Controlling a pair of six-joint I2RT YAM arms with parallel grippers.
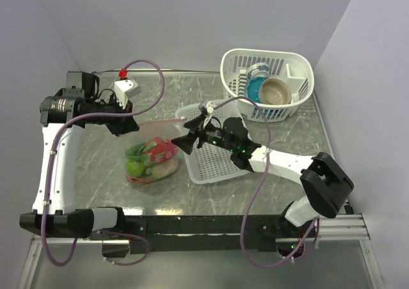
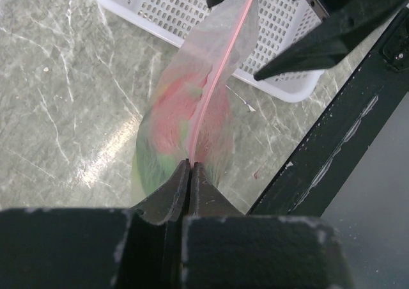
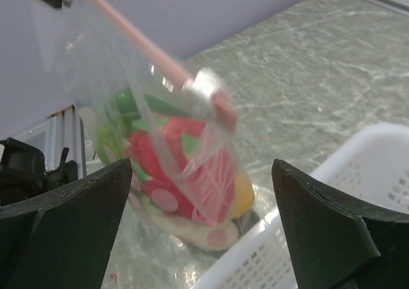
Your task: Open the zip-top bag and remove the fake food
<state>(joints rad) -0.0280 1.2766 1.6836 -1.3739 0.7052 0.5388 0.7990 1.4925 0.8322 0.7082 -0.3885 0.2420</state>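
The clear zip-top bag (image 1: 153,149) stands on the table with its pinkish zip strip (image 2: 214,84) lifted. The fake food (image 1: 150,161), red-pink, green and yellow pieces, lies inside it at the bottom and also shows in the right wrist view (image 3: 182,167). My left gripper (image 1: 131,124) is shut on the left end of the zip strip, as the left wrist view shows (image 2: 190,164). My right gripper (image 1: 183,142) is open wide, just right of the bag and level with its upper part, touching nothing (image 3: 201,167).
A low white perforated tray (image 1: 214,161) lies right of the bag, under the right gripper. A taller white basket (image 1: 300,71) at the back right holds a tan bowl (image 1: 276,92) and a blue cup (image 1: 259,75). The arms' black rail (image 1: 211,225) runs along the near edge.
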